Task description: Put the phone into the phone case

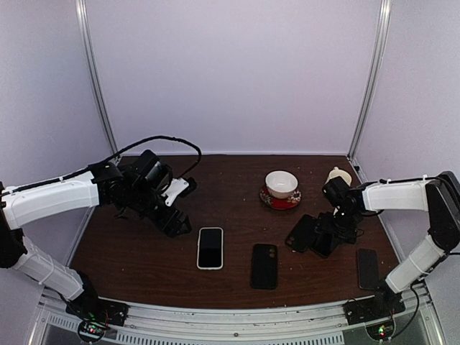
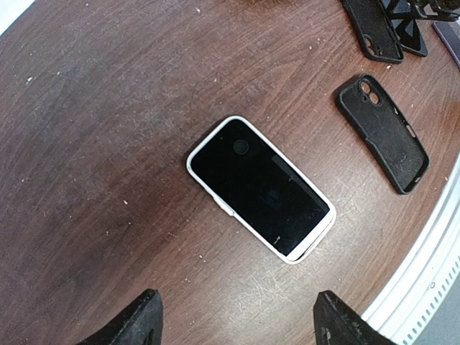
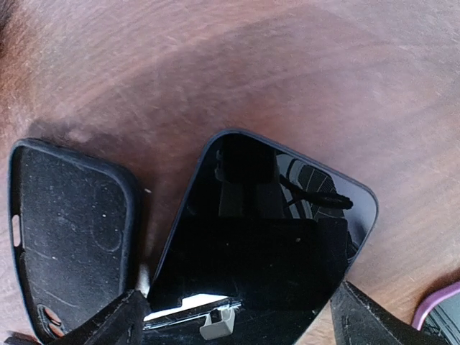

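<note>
A glossy black phone (image 3: 266, 237) lies on the brown table between the fingers of my right gripper (image 3: 237, 327). The jaws stand open, one finger at each side of the phone's near end. An empty black phone case (image 3: 65, 230) lies right beside it on the left, inside facing up; in the top view this case (image 1: 300, 233) is just left of the right gripper (image 1: 327, 236). My left gripper (image 2: 237, 330) hangs open and empty over the table, short of a phone in a white case (image 2: 262, 188).
A second empty black case (image 1: 264, 266) lies near the front centre, right of the white-cased phone (image 1: 210, 247). A phone with a purple rim (image 1: 367, 268) is at front right. A white cup on a red saucer (image 1: 281, 188) and a small white object (image 1: 338, 175) stand behind.
</note>
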Controlling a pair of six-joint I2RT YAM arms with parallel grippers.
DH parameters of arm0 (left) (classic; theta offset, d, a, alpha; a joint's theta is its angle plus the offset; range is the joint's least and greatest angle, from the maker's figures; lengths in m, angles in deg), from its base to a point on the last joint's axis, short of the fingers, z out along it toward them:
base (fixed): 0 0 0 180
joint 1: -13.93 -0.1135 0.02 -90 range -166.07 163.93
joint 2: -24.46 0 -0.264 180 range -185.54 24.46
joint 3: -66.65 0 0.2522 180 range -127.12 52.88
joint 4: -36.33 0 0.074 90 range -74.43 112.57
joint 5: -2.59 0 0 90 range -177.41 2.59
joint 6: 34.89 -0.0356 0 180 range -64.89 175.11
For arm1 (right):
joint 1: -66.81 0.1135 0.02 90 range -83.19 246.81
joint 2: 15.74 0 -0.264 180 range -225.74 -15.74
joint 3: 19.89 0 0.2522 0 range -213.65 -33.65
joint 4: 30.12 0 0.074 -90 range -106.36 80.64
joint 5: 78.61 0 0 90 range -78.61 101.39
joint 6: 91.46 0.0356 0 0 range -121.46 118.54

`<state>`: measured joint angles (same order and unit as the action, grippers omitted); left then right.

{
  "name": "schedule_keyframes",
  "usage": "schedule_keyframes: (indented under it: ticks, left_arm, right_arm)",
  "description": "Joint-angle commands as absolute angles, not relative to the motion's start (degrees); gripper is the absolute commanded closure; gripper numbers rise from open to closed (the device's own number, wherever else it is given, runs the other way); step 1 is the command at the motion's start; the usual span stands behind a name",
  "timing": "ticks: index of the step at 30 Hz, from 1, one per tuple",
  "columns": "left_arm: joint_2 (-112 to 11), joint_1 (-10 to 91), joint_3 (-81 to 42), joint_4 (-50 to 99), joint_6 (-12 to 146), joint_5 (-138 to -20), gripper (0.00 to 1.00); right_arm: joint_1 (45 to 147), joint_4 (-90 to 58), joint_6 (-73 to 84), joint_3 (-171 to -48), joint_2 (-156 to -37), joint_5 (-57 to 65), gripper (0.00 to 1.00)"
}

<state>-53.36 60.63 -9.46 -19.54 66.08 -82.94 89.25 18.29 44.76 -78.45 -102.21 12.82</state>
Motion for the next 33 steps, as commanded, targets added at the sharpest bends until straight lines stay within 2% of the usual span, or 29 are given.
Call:
schedule_keyframes:
  ticks: [1,5,12,19,26,33]
  left_arm:
    - [-52.37,60.1,-10.35,-18.83,65.42,-82.03,0.24]
    - [-52.11,59.9,-10.22,-18.83,65.44,-81.9,0.24]
    - [-52.22,59.55,-10.13,-18.83,65.41,-81.64,0.24]
    - [-51.67,59.2,-9.96,-18.83,65.42,-80.77,0.24]
    - [-51.31,59.11,-9.61,-18.83,65.45,-80.78,0.24]
    - [-51.31,59.06,-9.52,-18.83,65.36,-81.15,0.24]
  right_arm:
    - [89.14,18.33,43.07,-79.53,-106.0,11.56,0.07]
    - [89.38,18.42,42.64,-80.74,-108.4,10.2,0.01]
    - [91.39,21.16,41.62,-85.21,-108.96,8.77,0.0]
    - [92.16,24.13,40.75,-83.77,-110.23,11.13,0.0]
    - [94.37,32.44,32.84,-87.13,-110.11,8.58,0.05]
    - [98.03,32.3,37.25,-79.14,-103.47,4.23,0.11]
